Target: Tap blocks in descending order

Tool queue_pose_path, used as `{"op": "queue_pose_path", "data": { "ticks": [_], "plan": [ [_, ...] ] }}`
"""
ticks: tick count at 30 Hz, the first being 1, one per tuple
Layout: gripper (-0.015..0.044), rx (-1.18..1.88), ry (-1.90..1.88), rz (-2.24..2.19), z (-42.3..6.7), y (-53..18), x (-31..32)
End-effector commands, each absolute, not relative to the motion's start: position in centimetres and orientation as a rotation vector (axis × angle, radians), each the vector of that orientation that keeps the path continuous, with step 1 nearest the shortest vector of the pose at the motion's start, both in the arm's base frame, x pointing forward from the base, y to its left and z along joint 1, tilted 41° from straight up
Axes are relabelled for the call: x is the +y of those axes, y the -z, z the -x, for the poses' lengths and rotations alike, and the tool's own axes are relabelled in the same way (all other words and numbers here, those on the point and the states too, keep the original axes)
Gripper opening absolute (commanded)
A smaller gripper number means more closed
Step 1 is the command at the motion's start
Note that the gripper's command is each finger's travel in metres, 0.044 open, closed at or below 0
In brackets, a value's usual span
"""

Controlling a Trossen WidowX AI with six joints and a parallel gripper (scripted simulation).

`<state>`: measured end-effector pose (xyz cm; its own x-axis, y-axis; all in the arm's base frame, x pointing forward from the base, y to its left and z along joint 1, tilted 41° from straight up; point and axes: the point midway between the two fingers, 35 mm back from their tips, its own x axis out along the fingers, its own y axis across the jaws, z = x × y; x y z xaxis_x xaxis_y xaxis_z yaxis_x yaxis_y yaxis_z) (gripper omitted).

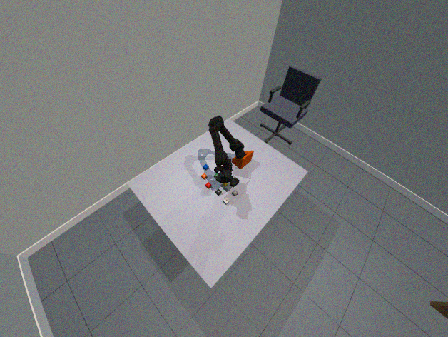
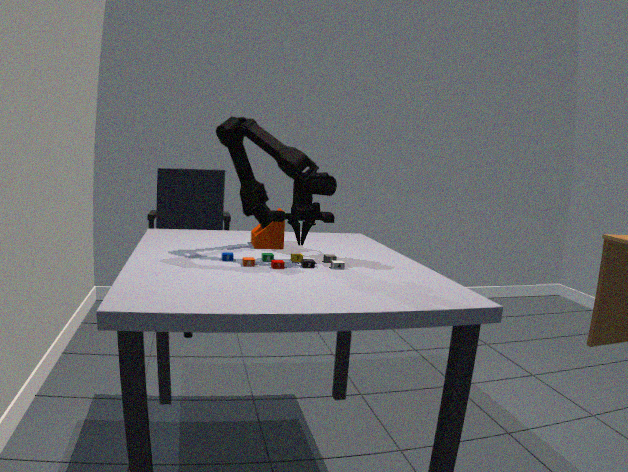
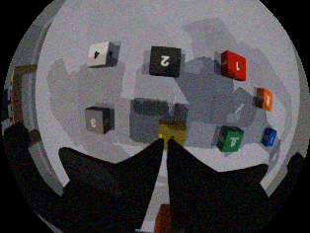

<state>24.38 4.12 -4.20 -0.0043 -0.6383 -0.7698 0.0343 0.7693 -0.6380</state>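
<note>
Pressed together on nothing, the claw hangs above the yellow block, clear of it; in the wrist view its dark fingertips meet just below that block; around it on the white table sit a blue block, orange block, green block, red block, black block, grey block and white block, all apart.

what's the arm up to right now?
One black arm is working a row of small numbered blocks on the white table. Its gripper is shut on nothing and hangs above the yellow block, not touching it. The blue, orange, green, red, black, grey and white blocks sit nearby.
</note>
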Motion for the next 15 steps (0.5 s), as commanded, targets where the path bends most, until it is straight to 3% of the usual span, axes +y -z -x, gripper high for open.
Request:
{"op": "queue_pose_path", "data": {
  "ticks": [1, 15],
  "plan": [
    [0.002, 1.504, 0.571, 0.528, -24.0, 4.9, 3.4],
    [0.002, 1.503, 0.572, 0.528, -24.0, 6.5, 1.9]
  ]
}}
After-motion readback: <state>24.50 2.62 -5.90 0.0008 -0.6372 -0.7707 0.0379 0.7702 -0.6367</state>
